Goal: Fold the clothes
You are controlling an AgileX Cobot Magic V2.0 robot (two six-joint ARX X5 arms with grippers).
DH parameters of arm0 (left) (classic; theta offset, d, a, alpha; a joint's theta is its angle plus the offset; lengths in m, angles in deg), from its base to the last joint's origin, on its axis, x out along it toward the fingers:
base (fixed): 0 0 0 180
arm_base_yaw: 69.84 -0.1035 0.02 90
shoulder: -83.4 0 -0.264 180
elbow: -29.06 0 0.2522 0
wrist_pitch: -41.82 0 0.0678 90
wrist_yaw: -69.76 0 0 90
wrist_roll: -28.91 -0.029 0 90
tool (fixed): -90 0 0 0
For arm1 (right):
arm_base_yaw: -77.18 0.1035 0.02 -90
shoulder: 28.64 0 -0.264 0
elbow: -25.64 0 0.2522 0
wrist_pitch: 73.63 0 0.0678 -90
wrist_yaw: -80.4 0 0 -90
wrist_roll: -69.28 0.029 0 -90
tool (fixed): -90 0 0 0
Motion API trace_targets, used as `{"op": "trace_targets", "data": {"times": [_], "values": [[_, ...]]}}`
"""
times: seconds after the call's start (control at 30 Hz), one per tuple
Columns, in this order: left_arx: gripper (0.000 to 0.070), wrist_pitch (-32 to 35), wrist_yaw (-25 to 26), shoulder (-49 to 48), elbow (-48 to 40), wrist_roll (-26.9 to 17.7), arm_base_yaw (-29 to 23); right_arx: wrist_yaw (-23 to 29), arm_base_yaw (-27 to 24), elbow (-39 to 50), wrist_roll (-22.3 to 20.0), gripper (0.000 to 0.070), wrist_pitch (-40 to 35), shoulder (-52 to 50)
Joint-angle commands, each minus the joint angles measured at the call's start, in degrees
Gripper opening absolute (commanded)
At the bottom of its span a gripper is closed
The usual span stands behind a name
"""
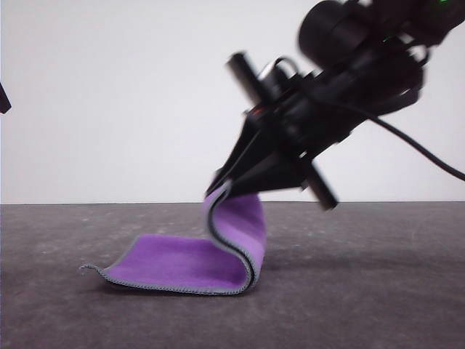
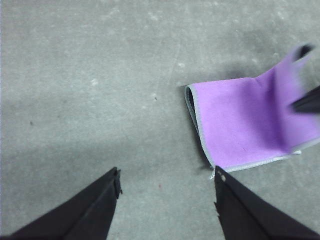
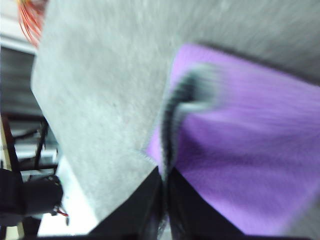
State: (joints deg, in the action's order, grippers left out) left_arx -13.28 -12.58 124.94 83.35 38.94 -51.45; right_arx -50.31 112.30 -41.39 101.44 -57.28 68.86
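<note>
The clothes are one small cloth (image 1: 190, 263), purple face up, with grey stitched edging. Its left part lies flat on the table; its right edge is lifted and curls over. My right gripper (image 1: 218, 187) is shut on that raised edge, holding it above the table. In the right wrist view the black fingertips (image 3: 163, 192) pinch the cloth's (image 3: 250, 165) edge. The left wrist view shows the cloth (image 2: 240, 122) beside my left gripper (image 2: 167, 192), which hangs open over bare table, its near finger (image 2: 235, 207) just short of the cloth's corner.
The grey speckled table (image 1: 363, 291) runs wide on all sides of the cloth. A white wall (image 1: 109, 102) stands behind it. The right wrist view shows the table edge and dark equipment (image 3: 27, 195) beyond it.
</note>
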Motion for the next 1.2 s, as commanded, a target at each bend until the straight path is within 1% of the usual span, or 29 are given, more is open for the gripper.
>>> {"op": "trace_targets", "data": {"times": [0.0, 0.1, 0.27, 0.3, 0.4, 0.47, 0.63, 0.7, 0.8, 0.93, 1.0, 1.03, 1.1, 1.17], "values": [[0.0364, 0.5, 0.0, 0.2, 0.2, -0.8, 0.1, 0.0, 1.5, -1.8, -0.7, 0.0001, -1.1, 2.6], [0.0364, 0.5, 0.0, 0.2, 0.2, -0.8, 0.1, 0.0, 3.4, -3.7, -0.6, 0.0001, -2.8, 6.0], [0.0364, 0.5, 0.0, 0.2, 0.2, -0.8, 0.1, 0.0, 5.5, -5.1, 1.8, 0.0013, -6.9, 9.4], [0.0364, 0.5, 0.0, 0.2, 0.2, -0.8, 0.1, 0.0, 5.6, -5.4, 2.0, 0.0029, -7.0, 9.7], [0.0364, 0.5, 0.0, 0.2, 0.2, -0.8, 0.1, 0.3, 5.9, -5.4, 1.7, 0.0207, -7.0, 9.8], [0.0364, 0.5, 0.0, 0.2, 0.2, -0.8, 0.1, -0.1, 5.8, -5.4, 1.4, 0.0231, -7.5, 9.4], [0.0364, 0.5, 0.0, 0.2, 0.2, -0.8, 0.1, -2.2, 4.4, -5.4, -2.0, 0.0231, -6.8, 5.9], [0.0364, 0.5, 0.0, 0.2, 0.2, -0.7, 0.1, -2.4, 4.0, -5.4, -4.4, 0.0231, -4.9, 3.9], [0.0364, 0.5, 0.0, 0.2, 0.2, -0.7, 0.1, -0.2, 3.1, -5.4, -11.6, 0.0227, 1.0, -0.5], [0.0359, 0.5, 0.0, 0.2, 0.2, -0.8, 0.1, 7.0, 1.3, -5.2, -22.6, 0.0224, 11.8, -7.9], [0.0353, 0.5, 0.0, 0.2, 0.2, -0.7, 0.1, 11.3, -0.1, -5.2, -28.7, 0.0206, 17.6, -11.9], [0.0353, 0.5, 0.0, 0.2, 0.2, -0.8, 0.1, 12.9, -0.9, -5.2, -30.9, 0.02, 19.9, -13.7], [0.0353, 0.5, 0.0, 0.2, 0.2, -0.7, 0.1, 14.9, -2.8, -5.1, -34.0, 0.0197, 23.6, -17.1], [0.0353, 0.5, 0.0, 0.2, 0.2, -0.6, 0.1, 15.2, -5.3, -4.2, -35.1, 0.0197, 25.2, -20.9]]}}
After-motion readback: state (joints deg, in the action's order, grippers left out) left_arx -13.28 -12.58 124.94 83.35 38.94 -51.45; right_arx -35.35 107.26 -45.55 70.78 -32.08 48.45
